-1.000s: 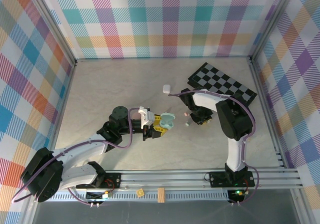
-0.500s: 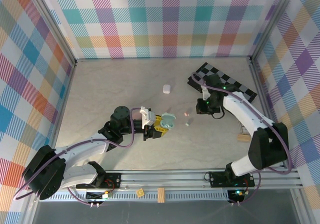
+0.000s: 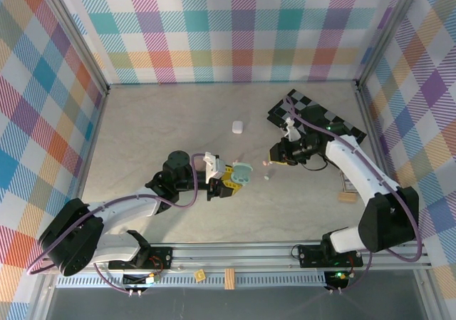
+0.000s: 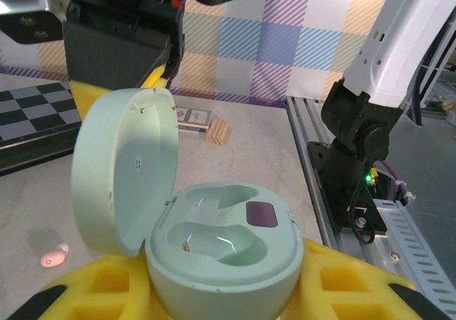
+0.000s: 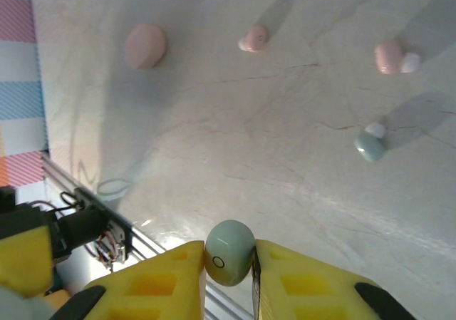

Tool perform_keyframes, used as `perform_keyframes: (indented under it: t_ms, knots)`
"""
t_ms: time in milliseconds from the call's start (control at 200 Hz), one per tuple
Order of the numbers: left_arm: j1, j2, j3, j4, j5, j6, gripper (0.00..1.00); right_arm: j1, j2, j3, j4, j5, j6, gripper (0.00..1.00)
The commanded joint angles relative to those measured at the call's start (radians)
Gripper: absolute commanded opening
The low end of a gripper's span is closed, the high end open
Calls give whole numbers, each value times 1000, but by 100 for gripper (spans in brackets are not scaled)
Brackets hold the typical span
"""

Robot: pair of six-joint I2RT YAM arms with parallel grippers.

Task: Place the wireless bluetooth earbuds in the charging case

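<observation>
Now | left tool (image 4: 224, 295) grips mint case (image 4: 224, 252), lid (image 4: 125, 167) standing open | right tool (image 5: 229, 276) pinches mint earbud (image 5: 229, 258)

Underside of the mint case (image 4: 221, 263) buried in my left fingers (image 4: 100, 286), half the mint earbud (image 5: 229, 260) hidden between my right fingers (image 5: 313, 286), loose earbuds (image 3: 267, 177) beside the case mere specks

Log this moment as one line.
left gripper: shut on open mint case | right gripper: shut on mint earbud | table: loose mint bud, two pink buds
</observation>
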Motion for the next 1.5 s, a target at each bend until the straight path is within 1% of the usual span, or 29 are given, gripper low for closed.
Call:
perform_keyframes:
  t_ms: [0, 90, 185, 390, 675, 1140, 1380, 1495]
  knots:
    - [6, 25, 39, 51, 17, 26, 33, 0, -55, 2, -6, -97, -20, 24]
    - [13, 55, 53, 65, 24, 11, 33, 11, -96, 7, -23, -113, -32, 24]
    - [19, 80, 56, 115, 26, -16, 33, 41, -138, 18, -52, -106, -50, 24]
    - [27, 120, 74, 169, 23, -40, 33, 123, -208, 27, -74, -92, -67, 24]
    - [26, 123, 84, 184, 55, -40, 33, 236, -191, 58, -31, -83, -73, 22]
    - [26, 102, 82, 182, 69, -40, 33, 280, -138, 70, 22, -72, -67, 22]
    - [26, 104, 84, 202, 57, -51, 33, 285, -123, 52, 22, -72, -67, 22]
    - [27, 103, 85, 208, 55, -52, 33, 287, -119, 54, 7, -52, -73, 23]
